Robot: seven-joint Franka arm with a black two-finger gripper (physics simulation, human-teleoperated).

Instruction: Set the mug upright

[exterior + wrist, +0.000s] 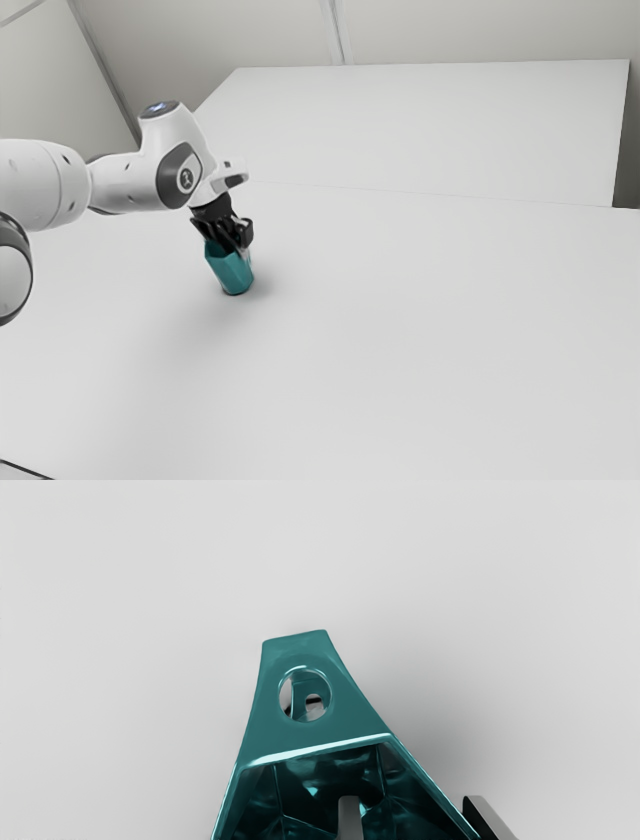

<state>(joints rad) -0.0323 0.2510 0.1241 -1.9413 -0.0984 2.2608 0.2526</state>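
Glossy teal and faceted, the mug (234, 272) has its mouth upward and its base toward the smooth, pale worktop (420, 330). The gripper (239, 247) is partly open, its fingers (350, 820) straddling one wall, a gap showing beside the inner one.

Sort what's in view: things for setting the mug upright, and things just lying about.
For the job:
- teal mug
- claw, one finger inside the mug, one outside
- white table

Lying about:
- dark-edged thing, unclear what, at the exterior view's lower left corner
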